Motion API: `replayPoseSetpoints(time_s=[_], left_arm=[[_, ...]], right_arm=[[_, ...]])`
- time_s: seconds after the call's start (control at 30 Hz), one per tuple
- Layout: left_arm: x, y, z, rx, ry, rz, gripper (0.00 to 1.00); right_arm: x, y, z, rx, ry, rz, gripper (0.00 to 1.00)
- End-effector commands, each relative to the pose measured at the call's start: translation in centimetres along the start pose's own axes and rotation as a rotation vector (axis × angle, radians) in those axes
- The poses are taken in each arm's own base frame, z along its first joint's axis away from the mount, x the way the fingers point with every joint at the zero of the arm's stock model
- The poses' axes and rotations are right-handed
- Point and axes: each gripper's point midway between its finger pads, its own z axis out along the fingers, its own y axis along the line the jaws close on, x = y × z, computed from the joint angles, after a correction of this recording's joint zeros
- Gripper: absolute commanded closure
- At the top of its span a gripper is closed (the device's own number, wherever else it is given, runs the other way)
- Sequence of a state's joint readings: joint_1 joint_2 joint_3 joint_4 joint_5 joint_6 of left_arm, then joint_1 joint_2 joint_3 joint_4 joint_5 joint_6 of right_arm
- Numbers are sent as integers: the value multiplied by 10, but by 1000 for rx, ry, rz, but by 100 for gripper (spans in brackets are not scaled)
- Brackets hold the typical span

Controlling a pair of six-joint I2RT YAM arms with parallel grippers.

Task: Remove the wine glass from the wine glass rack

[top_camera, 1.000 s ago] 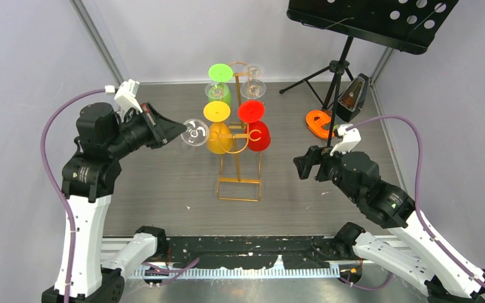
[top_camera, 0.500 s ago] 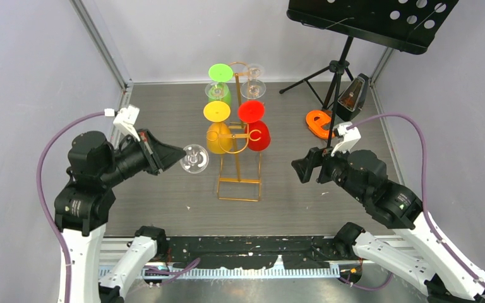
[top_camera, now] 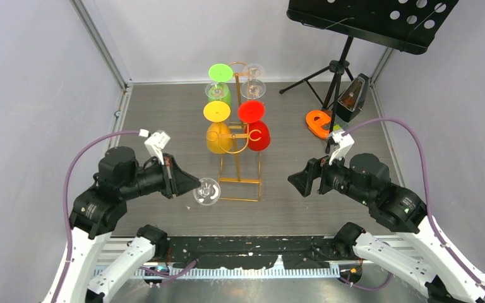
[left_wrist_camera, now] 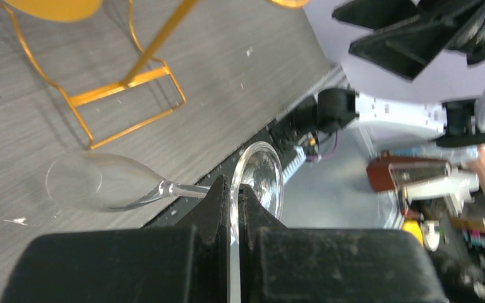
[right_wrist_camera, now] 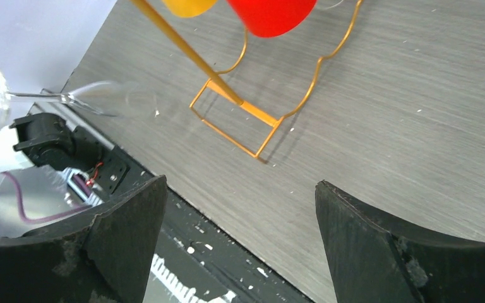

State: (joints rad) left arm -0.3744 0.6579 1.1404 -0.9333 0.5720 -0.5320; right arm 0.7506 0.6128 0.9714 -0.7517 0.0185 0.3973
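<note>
carried away from the hooks toward the near edge, the clear wine glass (top_camera: 206, 191) now hangs upside down just left of the base of the gold wine glass rack (top_camera: 240, 182), no longer up beside the yellow glass (top_camera: 218, 137). the left gripper (top_camera: 189, 184) is clamped on its stem, while the right gripper (top_camera: 298, 181) waits wide and empty on the rack's right. the removal looks done, with only a set-down on the table (top_camera: 164, 113) left.

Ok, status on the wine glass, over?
Left tool shut on clear wine glass stem, glass off the gold rack. Right tool open, empty. Nothing in the way.
</note>
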Motion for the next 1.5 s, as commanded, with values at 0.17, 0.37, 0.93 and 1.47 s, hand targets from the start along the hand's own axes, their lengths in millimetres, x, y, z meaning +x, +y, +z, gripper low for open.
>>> replayPoseSetpoints(time_s=[0.17,0.37,0.93,1.47], left_arm=[[1,-20,19,42,9,178,100],[-5,-45,27,102,-19,278,100],[13,-109,45,228,-158,735,100],[43,-127,72,108,-136,949,100]], right_arm=[[8,30,-13,-151,71,72,8],[20,40,-14,-209,111,121,10],[41,63,2,-333,175,329,13],[45,74,11,-379,194,455,14]])
